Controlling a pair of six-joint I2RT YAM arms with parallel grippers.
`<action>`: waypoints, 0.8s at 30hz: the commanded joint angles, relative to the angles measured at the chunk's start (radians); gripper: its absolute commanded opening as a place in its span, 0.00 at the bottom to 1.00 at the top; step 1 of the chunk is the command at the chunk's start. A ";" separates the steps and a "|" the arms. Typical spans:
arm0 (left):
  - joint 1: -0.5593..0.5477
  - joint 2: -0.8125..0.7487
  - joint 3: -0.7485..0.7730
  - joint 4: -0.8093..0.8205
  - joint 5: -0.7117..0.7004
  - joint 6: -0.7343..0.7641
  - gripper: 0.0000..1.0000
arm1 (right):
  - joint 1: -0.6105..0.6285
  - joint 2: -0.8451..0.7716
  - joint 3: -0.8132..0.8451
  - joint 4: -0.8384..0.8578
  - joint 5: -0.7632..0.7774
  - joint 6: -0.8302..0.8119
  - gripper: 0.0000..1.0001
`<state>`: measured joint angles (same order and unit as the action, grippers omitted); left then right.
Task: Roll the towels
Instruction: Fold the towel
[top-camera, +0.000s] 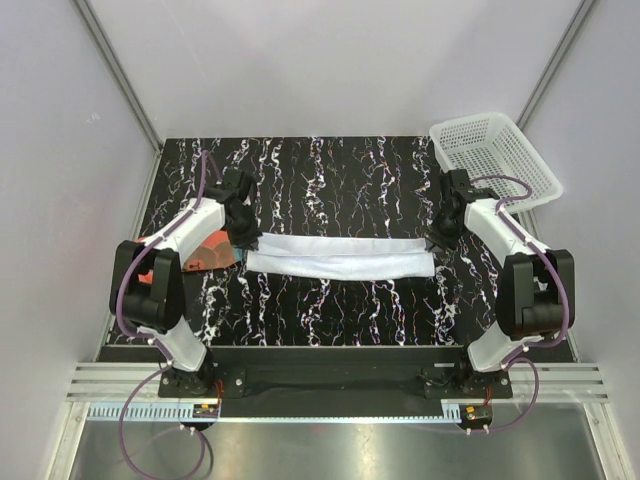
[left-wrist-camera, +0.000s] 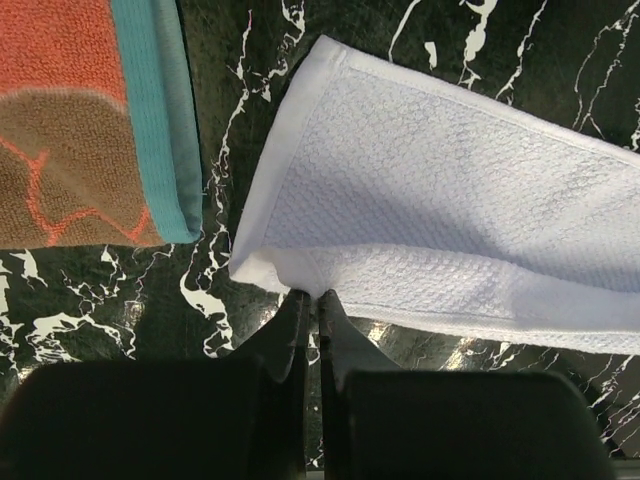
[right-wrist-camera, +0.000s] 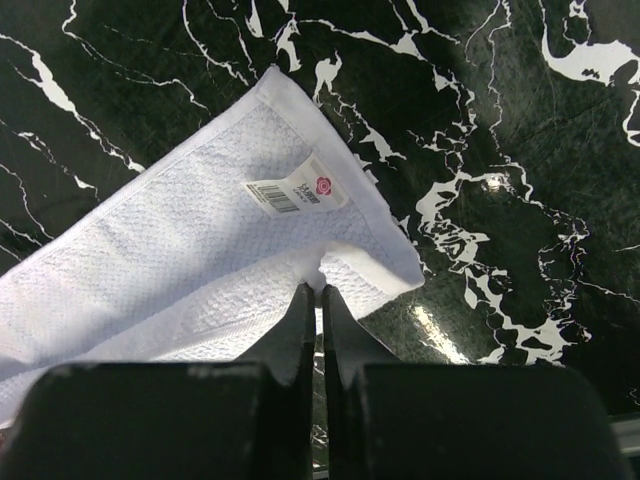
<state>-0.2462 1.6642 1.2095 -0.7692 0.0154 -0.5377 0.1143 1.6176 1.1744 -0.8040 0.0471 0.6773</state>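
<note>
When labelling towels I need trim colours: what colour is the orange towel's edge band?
Teal edge band on the orange towel; clearest in the left wrist view.

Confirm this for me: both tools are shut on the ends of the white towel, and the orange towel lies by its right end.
One detail is wrong. The orange towel lies by the left end of the white towel, next to the left tool, as the left wrist view shows. The rest is right: the left tool and the right tool are each shut on one end of the white towel.

The white towel (top-camera: 340, 262) is waffle-woven; the orange-red towel (left-wrist-camera: 70, 60) has brown and a teal edge; table (top-camera: 330, 180) black, white-veined; basket (top-camera: 493, 158) white.
</note>
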 joint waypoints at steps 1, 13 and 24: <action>0.010 0.022 0.062 0.002 0.008 0.033 0.00 | -0.016 0.011 0.045 0.026 0.036 -0.021 0.00; 0.016 0.115 0.136 -0.018 0.003 0.044 0.01 | -0.030 0.071 0.079 0.035 0.030 -0.039 0.00; 0.028 0.198 0.182 -0.015 -0.009 0.035 0.12 | -0.041 0.137 0.102 0.054 0.031 -0.044 0.00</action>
<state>-0.2321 1.8507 1.3418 -0.7902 0.0154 -0.5152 0.0883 1.7397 1.2343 -0.7731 0.0517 0.6483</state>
